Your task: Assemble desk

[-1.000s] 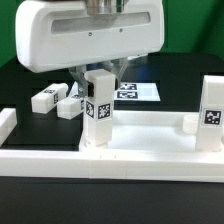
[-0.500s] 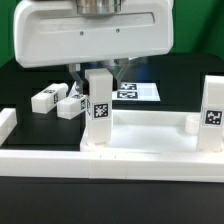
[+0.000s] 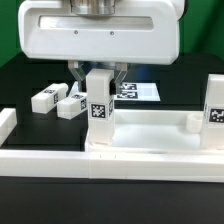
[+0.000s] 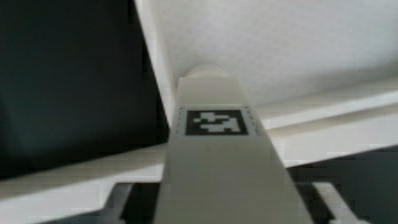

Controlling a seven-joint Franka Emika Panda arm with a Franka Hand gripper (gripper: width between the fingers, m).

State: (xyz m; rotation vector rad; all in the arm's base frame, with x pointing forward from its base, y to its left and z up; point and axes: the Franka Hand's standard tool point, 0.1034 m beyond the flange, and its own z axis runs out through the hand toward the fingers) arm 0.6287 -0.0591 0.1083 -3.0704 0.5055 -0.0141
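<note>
A white desk leg [image 3: 99,105] with a black-and-white tag stands upright in the near corner of the white desk panel [image 3: 150,135]. My gripper [image 3: 99,72] hangs over the leg's top with one finger on each side. In the wrist view the leg [image 4: 222,160] runs between the jaws of my gripper [image 4: 222,202], with a dark finger on each side, so the jaws are closed on it. A second leg [image 3: 213,110] stands upright at the exterior view's right. Two loose legs [image 3: 45,98] [image 3: 70,104] lie on the black table behind.
The marker board [image 3: 138,92] lies flat behind the panel. Low white border bars run along the front [image 3: 100,165] and at the exterior view's left [image 3: 5,125]. A small white part [image 3: 190,123] sits on the panel near the second leg.
My gripper has turned in place over the leg. The leg has turned with it, and the panel, the second leg and the small part have shifted a little to the right.
</note>
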